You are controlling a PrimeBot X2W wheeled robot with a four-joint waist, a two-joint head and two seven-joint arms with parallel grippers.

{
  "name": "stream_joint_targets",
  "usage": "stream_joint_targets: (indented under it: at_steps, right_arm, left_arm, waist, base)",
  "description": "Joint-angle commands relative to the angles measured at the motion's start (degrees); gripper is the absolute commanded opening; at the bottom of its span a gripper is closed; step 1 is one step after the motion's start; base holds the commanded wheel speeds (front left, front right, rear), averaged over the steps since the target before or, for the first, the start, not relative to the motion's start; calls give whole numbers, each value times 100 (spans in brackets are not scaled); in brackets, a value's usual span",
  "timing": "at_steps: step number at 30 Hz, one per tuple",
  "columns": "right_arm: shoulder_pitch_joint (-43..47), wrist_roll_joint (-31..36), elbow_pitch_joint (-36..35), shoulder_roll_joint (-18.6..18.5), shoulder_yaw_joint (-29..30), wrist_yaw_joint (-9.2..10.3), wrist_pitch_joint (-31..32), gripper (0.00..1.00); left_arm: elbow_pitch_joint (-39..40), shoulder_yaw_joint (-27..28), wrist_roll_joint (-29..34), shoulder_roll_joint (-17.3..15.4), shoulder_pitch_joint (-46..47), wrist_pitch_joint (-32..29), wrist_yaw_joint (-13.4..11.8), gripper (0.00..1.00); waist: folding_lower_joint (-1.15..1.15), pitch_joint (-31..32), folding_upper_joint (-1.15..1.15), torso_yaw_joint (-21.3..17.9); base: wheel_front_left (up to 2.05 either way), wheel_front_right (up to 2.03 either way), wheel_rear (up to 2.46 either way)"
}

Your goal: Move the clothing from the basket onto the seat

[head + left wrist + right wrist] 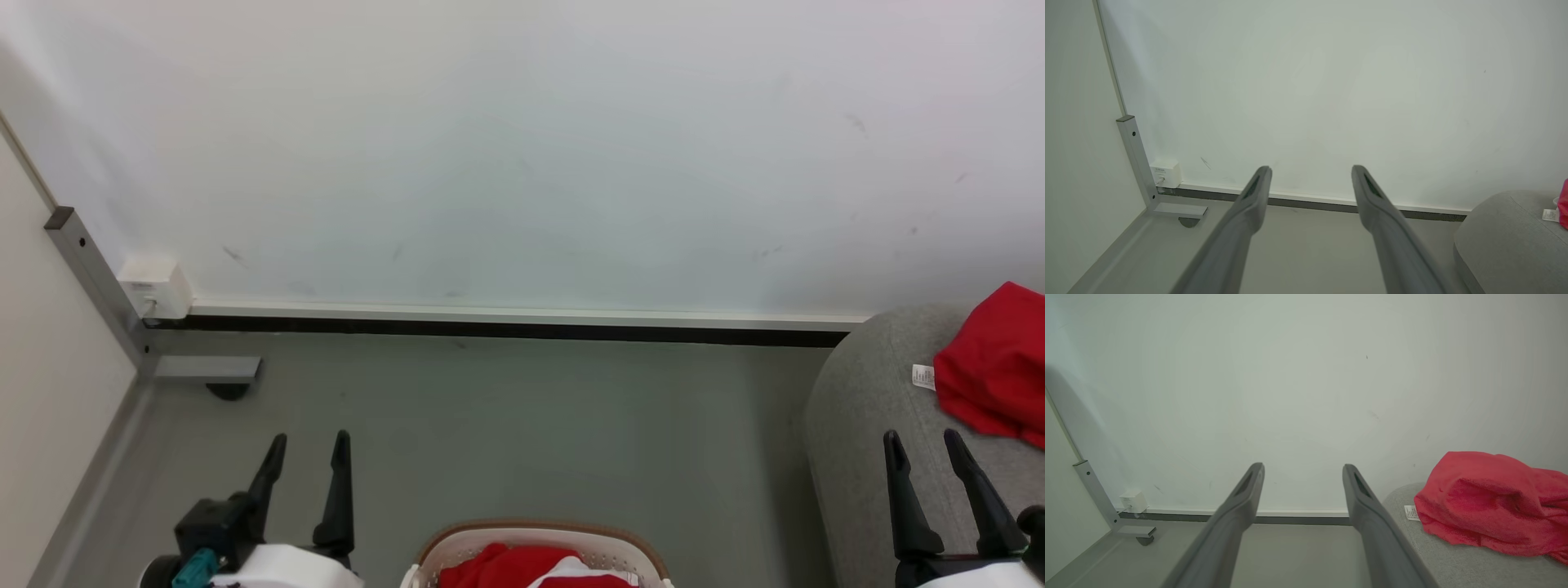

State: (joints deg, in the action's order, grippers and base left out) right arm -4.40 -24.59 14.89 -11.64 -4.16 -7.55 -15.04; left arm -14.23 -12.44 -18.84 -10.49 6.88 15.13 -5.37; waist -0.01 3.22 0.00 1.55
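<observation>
On my left, the left gripper (309, 442) hangs low over the grey floor (531, 425), both dark fingers pointing toward the wall (522, 147), jaws spread wide with nothing between them. In the middle, at the bottom edge of the head view, the basket (539, 527) stands on the floor with red clothing (502, 565) inside it, one piece showing a white band. On my right, the right gripper (922, 439) hovers at the left edge of the seat (861, 408), fingers also pointing forward and wide apart, empty. A plain red garment (996, 367) with a small white label (923, 376) lies on the seat toward its far rounded corner.
</observation>
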Motion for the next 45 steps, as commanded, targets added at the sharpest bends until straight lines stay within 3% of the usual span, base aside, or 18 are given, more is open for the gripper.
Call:
stream_joint_targets:
  at_steps: [1,5,11,31,36,45]
  right_arm:
    - [131,79,-57,91,126,12,-18,100]
    - [258,223,-124,335,282,12,-17,100]
    - [205,295,-102,397,203,12,-18,100]
    - [-175,217,-37,231,-197,12,-18,100]
    - [-525,128,-147,123,-332,12,-18,100]
    - [-1210,67,-443,267,-316,12,-16,100]
  left_arm:
    - [18,93,81,55,-115,4,56,100]
    - [-6,300,272,235,-226,4,236,100]
    - [-78,525,477,417,-234,4,426,100]
    - [-280,746,846,699,-62,4,768,100]
    - [-479,618,937,712,243,3,830,100]
    - [-1506,235,1158,573,1246,-286,969,100]
  waist:
    - [1,-23,0,-5]
    - [1,-54,0,-19]
    - [1,-54,0,-41]
    - [1,-299,0,-347]
    - [1,-758,0,-574]
    - [1,-1908,0,-1160]
  base:
    - [0,0,0]
    - [0,0,0]
    - [0,0,0]
    - [0,0,0]
    - [0,0,0]
    - [0,0,0]
